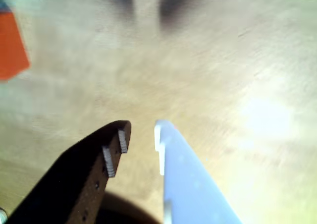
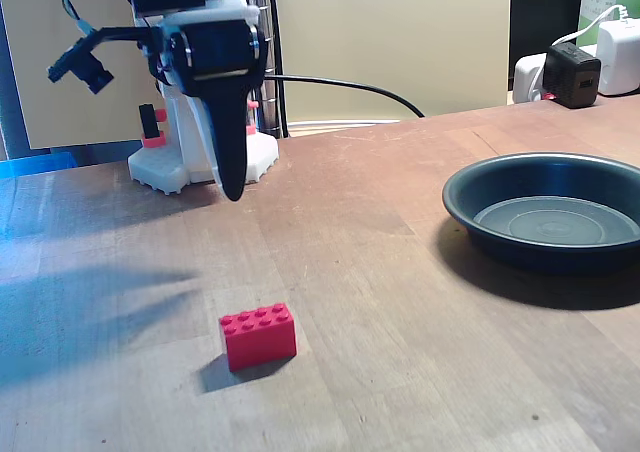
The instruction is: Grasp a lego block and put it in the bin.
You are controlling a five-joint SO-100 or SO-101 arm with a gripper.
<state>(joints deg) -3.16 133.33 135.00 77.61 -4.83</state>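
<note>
- Wooden table point(image 2: 400, 272) is carrying the lego block point(image 2: 259, 336), lying apart from the bin point(image 2: 545, 212).
- Gripper point(image 1: 141, 132) is hanging above bare table, jaws slightly apart, holding nothing.
- White chargers point(image 2: 600, 62) are sitting behind the bin.

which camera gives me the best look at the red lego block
The fixed view: the whole lego block sits on the table, studs visible, clear of the gripper. The wrist view catches a blurred red-orange corner at its left edge.

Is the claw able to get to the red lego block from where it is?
Probably yes: the claw hangs above bare table, and nothing stands between it and the lego block.
</note>
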